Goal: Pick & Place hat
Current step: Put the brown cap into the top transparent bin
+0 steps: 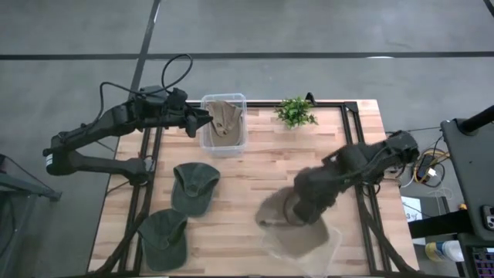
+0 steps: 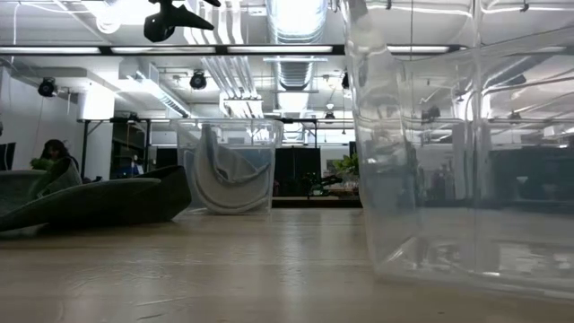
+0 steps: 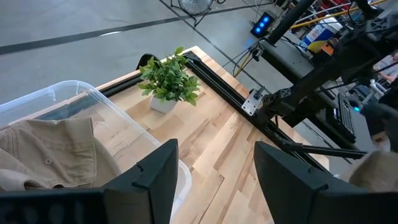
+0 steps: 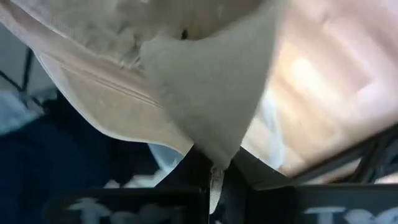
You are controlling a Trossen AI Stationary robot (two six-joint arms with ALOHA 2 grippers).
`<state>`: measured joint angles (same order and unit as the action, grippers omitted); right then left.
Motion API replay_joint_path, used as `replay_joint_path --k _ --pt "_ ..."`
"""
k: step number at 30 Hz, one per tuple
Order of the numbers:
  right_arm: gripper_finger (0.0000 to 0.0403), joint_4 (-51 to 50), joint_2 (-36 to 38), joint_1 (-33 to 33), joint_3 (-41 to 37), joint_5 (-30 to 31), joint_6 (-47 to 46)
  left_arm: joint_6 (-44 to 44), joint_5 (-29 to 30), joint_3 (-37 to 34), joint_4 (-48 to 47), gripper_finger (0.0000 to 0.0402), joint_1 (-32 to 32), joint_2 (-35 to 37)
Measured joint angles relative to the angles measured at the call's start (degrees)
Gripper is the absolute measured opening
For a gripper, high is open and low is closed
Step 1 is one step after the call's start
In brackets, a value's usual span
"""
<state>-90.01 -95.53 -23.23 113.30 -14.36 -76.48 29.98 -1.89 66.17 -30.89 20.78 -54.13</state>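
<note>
My right gripper (image 1: 299,207) hangs over the table's near right part, shut on a beige hat (image 1: 274,212) just beside a clear bin (image 1: 305,245); the right wrist view fills with that hat (image 4: 186,81). My left gripper (image 1: 205,117) is open at the far bin's (image 1: 207,137) left rim, touching nothing. A tan hat (image 1: 225,117) lies inside that bin and leans on its wall (image 2: 231,175); it also shows in the left wrist view (image 3: 50,149). Two green hats (image 1: 194,185) (image 1: 164,235) lie flat on the table's left half. My right gripper (image 4: 214,177) pinches a folded point of the beige hat's cloth (image 4: 214,146) between its two fingers. The hat spreads out beyond the fingertips. In the high view it looks lifted above the table, by the near bin's rim; motion blur hides the rest.
A small potted plant (image 1: 296,112) stands at the far edge, right of the far bin. The near clear bin (image 2: 448,144) looms large on the low view's right. One green hat (image 2: 90,202) lies on that view's left. Bare wood shows in the table's middle (image 1: 255,174).
</note>
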Motion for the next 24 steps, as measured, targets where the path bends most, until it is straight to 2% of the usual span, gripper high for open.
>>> replay_joint_path --k 5,8,15,24 --pt "0.0012 1.11 2.3 5.24 0.46 9.94 4.6 -0.15 0.0 0.0 0.0 0.0202 -0.02 0.0" --pt "0.0012 5.73 3.37 9.68 0.48 12.67 8.55 -0.17 0.0 0.0 0.0 0.0202 -0.02 0.0" --pt "0.0012 20.6 2.89 21.23 0.26 13.67 18.79 -0.87 0.0 0.0 1.57 0.0202 -0.03 0.79" --pt "0.0012 30.43 -4.09 33.0 0.15 11.1 27.08 -4.01 0.0 0.0 8.58 0.0202 -0.05 5.13"
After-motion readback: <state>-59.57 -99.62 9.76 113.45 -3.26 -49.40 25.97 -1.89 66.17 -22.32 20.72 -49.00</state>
